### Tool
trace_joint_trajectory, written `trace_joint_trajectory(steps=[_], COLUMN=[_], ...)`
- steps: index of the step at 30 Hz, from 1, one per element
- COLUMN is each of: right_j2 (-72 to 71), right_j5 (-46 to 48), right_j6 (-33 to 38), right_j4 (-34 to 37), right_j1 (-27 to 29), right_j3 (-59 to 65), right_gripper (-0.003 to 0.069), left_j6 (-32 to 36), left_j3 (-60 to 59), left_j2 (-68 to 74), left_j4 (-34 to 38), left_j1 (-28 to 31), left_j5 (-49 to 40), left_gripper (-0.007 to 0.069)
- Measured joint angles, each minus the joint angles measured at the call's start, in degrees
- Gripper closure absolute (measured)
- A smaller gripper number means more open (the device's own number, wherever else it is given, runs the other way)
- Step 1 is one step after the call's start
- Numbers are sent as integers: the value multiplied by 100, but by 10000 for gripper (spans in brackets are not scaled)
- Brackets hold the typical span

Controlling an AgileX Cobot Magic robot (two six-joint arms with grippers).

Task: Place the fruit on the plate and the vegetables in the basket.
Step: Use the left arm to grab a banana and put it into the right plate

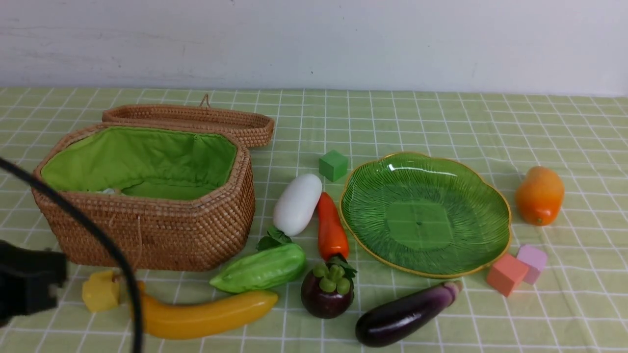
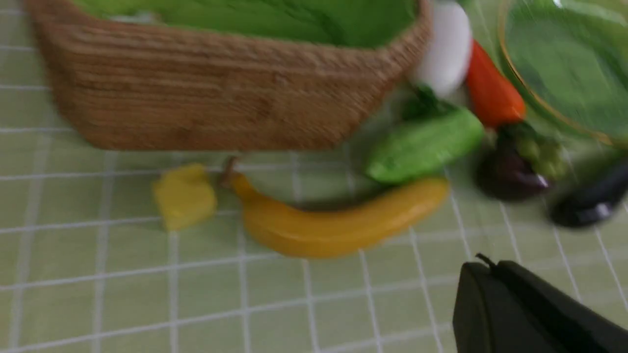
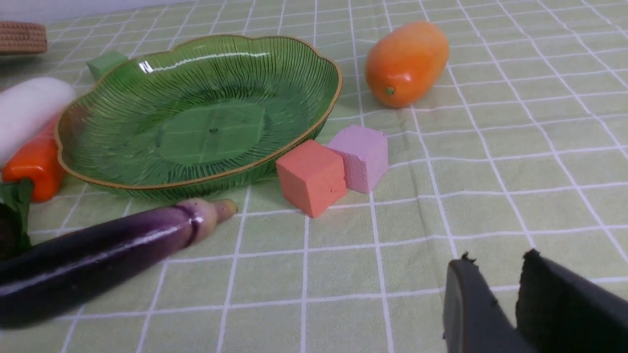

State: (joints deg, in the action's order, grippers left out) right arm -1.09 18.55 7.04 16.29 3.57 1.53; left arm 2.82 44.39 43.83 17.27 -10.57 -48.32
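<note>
Now the left gripper (image 2: 490, 269) hangs high over the table's near left edge. Its dark fingers seem pressed together on nothing, though that wrist view is blurred. The basket (image 1: 147, 230) stands open on the left, with its lid (image 1: 191, 120) folded back at its 12 o'clock. At the basket's 6 o'clock lie a yellow cube (image 1: 100, 290) and the banana (image 1: 206, 316). The gourd (image 1: 260, 268) rests at the banana's 1 o'clock. The radish (image 1: 297, 203) and the carrot (image 1: 331, 228) lie side by side between the basket and the plate (image 1: 427, 215), with a green cube (image 1: 333, 165) at their 12 o'clock. The mangosteen (image 1: 326, 294) sits at the carrot's 6 o'clock, against its leaves. The eggplant (image 1: 402, 316) lies at the plate's 6 o'clock. An orange cube (image 1: 505, 274) and a pink cube (image 1: 532, 262) touch each other at the plate's 4 o'clock, and the mango (image 1: 539, 194) is at its 3 o'clock. The right gripper (image 3: 495, 262) holds nothing, its jaws a narrow slit apart.
</note>
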Motion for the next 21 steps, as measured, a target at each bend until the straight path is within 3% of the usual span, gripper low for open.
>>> trace_joint_trajectory(steps=[4, 5, 8, 11, 15, 17, 21], right_j2=[0, 0, 0, 5, 361, 917, 1979], right_j5=[-387, -576, -994, -826, 413, 1473, 3372], right_j6=[-248, -402, -576, -570, -296, 84, 442], right_j4=[868, 1399, 2377, 2671, 2697, 2452, 1652], right_j1=[0, 0, 0, -5, -114, -145, -145], right_j3=[0, 0, 0, -88, -945, -1871, -3615], right_gripper=[488, 487, 484, 496, 557, 606, 635], left_j6=[938, 1153, 1408, 1437, 1529, 1631, 1687], left_j3=[393, 481, 531, 531, 541, 541, 541], left_j2=[710, 993, 1457, 1638, 1691, 1691, 1691], left_j4=[452, 501, 458, 440, 487, 469, 294], left_j1=[-540, -759, -1117, -1224, -1240, -1259, -1259], left_j5=[-589, -688, -642, -512, -360, -379, -518], left_gripper=[638, 638, 638, 638, 638, 638, 638])
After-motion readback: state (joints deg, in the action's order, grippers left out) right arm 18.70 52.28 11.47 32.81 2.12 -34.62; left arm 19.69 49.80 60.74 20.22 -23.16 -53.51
